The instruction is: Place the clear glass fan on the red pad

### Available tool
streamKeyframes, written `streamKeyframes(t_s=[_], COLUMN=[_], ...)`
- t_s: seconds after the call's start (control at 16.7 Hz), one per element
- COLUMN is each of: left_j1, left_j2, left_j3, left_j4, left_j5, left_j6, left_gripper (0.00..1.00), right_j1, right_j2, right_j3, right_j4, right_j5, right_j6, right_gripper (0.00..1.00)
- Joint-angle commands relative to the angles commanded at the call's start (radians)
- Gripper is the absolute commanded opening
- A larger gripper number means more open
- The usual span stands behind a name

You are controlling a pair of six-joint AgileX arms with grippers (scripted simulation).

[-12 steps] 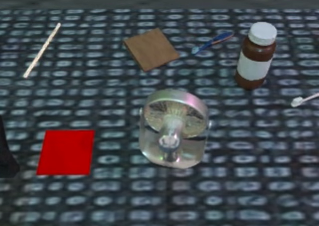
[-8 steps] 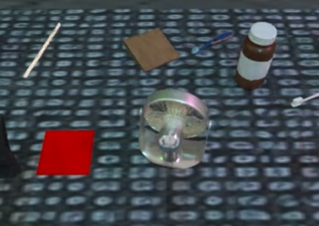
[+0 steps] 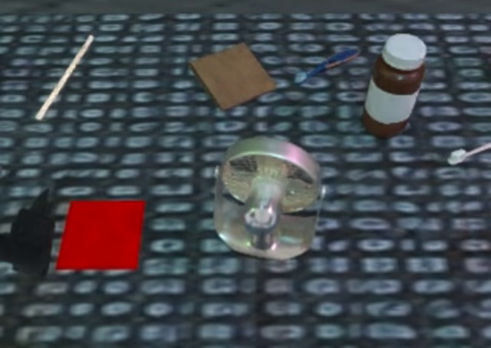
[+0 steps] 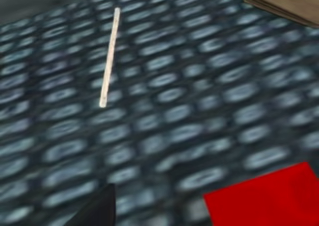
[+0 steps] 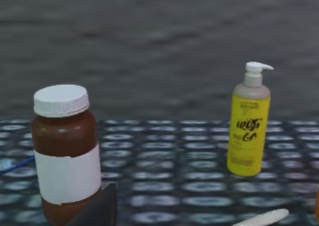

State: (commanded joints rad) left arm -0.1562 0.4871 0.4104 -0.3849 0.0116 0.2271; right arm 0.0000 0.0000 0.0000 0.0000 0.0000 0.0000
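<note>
Your left pincer sits low at the counter's left edge, just beside the left side of the red pad; it shows only as a dark shape, and you cannot tell how its fingers stand. In the left wrist view, one dark finger tip shows, with a corner of the red pad near it. Your right pincer is out of the top view; the right wrist view shows one dark finger in front of the brown bottle.

The clear glass fan stands on the counter near centre, well apart from the pad, untouched. Behind it lies the brown tile. Far left lies a pale stick. A blue toothbrush lies beside the bottle.
</note>
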Motion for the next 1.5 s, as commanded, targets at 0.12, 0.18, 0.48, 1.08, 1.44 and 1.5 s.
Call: streamKeyframes(t_s=[0.12,0.18,0.48,1.08,1.44,1.5], left_j1=[-0.054,-0.083,-0.232,-0.485,-0.557,-0.562], left_j2=[0.169,0.258,0.729,1.591,1.868,1.886], left_j3=[0.160,0.247,0.742,1.726,2.054,2.076], left_j4=[-0.129,-0.196,-0.538,-1.117,-1.285,-1.295], left_j5=[0.002,0.002,0.005,0.000,-0.006,-0.007], left_j6=[0.080,0.123,0.345,0.732,0.851,0.859], left_gripper=[1.00,1.00,1.00,1.00,1.00,1.00], right_j1=[0.000,0.000,0.000,0.000,0.000,0.000], right_j2=[0.000,0.000,0.000,0.000,0.000,0.000], right_j3=[0.000,0.000,0.000,0.000,0.000,0.000], right_j4=[0.000,0.000,0.000,0.000,0.000,0.000], right_j5=[0.000,0.000,0.000,0.000,0.000,0.000], right_j6=[0.000,0.000,0.000,0.000,0.000,0.000], right_gripper=[1.00,1.00,1.00,1.00,1.00,1.00])
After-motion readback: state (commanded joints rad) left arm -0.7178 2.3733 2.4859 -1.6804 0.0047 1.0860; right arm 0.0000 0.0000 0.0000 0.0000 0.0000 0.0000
